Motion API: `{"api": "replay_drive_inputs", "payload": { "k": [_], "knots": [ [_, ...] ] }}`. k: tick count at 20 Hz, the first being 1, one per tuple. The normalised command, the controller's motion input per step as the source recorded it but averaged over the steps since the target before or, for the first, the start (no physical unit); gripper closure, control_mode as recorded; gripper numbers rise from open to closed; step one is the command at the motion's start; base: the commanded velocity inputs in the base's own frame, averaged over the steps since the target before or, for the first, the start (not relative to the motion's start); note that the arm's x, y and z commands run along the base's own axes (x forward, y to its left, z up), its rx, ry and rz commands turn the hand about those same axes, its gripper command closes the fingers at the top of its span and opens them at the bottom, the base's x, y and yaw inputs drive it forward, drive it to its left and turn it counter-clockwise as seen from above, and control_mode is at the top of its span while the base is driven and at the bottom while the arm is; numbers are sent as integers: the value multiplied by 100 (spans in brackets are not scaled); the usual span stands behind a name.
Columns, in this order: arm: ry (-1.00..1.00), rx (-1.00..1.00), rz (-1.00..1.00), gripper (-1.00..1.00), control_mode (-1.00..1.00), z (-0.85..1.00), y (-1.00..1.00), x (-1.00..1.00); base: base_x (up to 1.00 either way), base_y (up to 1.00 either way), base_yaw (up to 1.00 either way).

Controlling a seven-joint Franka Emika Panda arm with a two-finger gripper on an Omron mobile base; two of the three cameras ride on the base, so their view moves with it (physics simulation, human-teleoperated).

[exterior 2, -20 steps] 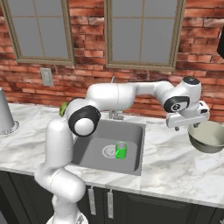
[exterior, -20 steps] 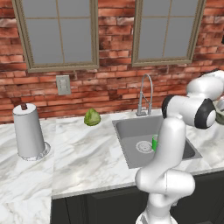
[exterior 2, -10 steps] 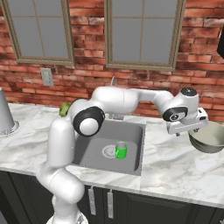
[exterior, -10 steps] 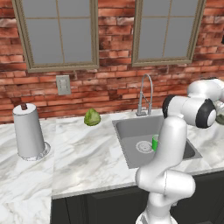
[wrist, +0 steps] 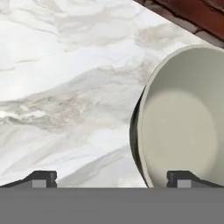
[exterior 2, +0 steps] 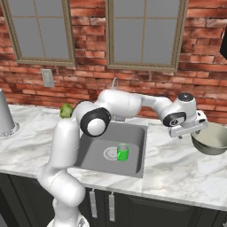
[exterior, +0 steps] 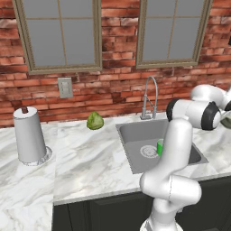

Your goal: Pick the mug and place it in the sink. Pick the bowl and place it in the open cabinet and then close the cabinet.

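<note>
Bowl: I see the bowl [exterior 2: 213, 142] upright on the marble counter [exterior 2: 177, 170], at its right end, well right of the sink [exterior 2: 133, 153]. In the hand view the bowl [wrist: 183, 122] shows its pale cream inside and a thin dark strip of outer wall on its left.

Gripper to bowl: I have the gripper [exterior 2: 188, 133] just beside the bowl's left rim, slightly above it. In the hand view one finger tip [wrist: 41, 177] sits over bare marble and the other rises in front of the bowl's inside, so the near rim falls between them. I cannot tell whether either tip touches it.

Jaws: I read them as spread wide apart, with nothing clamped.

Mug: the mug [exterior 2: 123, 152] stands upright in the sink, next to the round drain [exterior 2: 110, 153]. From the left base view the arm's white link covers most of the mug [exterior: 159, 146].

Around: the counter between sink and bowl is bare marble. The faucet [exterior: 149, 97] rises behind the basin. A pale green leafy ball [exterior: 94, 121] lies on the counter's back edge, left of the sink, and a paper towel roll [exterior: 29, 136] stands near the left end.

Backdrop: a brick wall [exterior: 117, 90] with two windows, and an outlet [exterior: 65, 87] under the left one.
</note>
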Motion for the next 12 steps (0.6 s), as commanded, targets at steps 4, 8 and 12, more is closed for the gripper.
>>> {"api": "replay_drive_inputs", "payload": {
  "k": [4,8,12],
  "knots": [
    [6,-1,0,-100,-100,0,-5,16,0,0,0],
    [9,0,0,-100,-100,-9,-19,4,0,0,0],
    [5,0,0,-100,-100,-20,-27,9,0,0,0]
  ]
}}
